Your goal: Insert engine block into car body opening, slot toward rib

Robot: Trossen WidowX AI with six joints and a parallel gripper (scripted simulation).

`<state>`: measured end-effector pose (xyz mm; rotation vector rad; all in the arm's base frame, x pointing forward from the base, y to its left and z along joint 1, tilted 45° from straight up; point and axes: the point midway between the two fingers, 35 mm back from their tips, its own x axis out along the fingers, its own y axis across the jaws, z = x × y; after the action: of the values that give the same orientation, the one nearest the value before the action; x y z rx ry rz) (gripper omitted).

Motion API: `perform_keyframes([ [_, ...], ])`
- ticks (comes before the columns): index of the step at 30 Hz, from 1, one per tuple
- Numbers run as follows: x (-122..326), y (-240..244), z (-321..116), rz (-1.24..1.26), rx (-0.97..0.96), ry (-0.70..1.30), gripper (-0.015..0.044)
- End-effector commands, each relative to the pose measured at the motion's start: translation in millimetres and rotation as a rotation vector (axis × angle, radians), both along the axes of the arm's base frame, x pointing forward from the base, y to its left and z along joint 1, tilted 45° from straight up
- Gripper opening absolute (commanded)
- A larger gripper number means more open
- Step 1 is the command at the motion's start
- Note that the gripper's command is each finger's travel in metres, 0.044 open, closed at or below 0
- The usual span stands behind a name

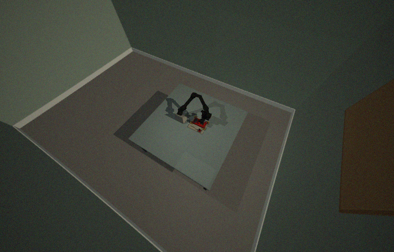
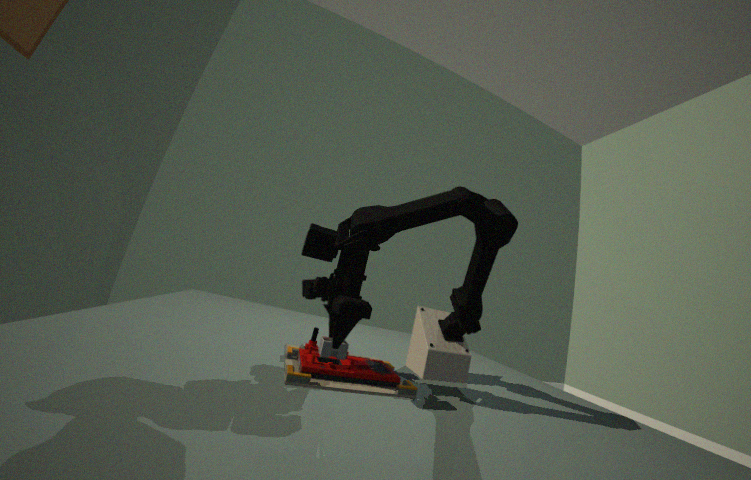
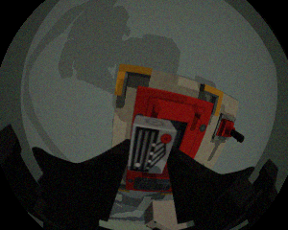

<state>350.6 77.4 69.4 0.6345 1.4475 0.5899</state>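
Exterior view: gripper pointing down over red car body; grey engine block at its left part, upper portion standing proud. White wedge base off right.

Top view: car body near the arm's far end, toward the near side of the arm; block too small to tell.

Wrist view: fingertips partly closed, gripping block's left and right sides. Dark opening partly visible to block's right. Grasp made; seating looks unfinished. Left to do: align slot side, lower fully, release, withdraw clear.
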Motion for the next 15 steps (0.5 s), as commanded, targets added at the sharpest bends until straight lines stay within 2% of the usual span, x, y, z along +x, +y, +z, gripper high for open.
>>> perform_keyframes([
  [1, 4, -11, 10, -0.003, -0.008, -0.013, 0.0],
  [15, 2, -43, 41, -0.003, -0.011, -0.012, 0.0],
])
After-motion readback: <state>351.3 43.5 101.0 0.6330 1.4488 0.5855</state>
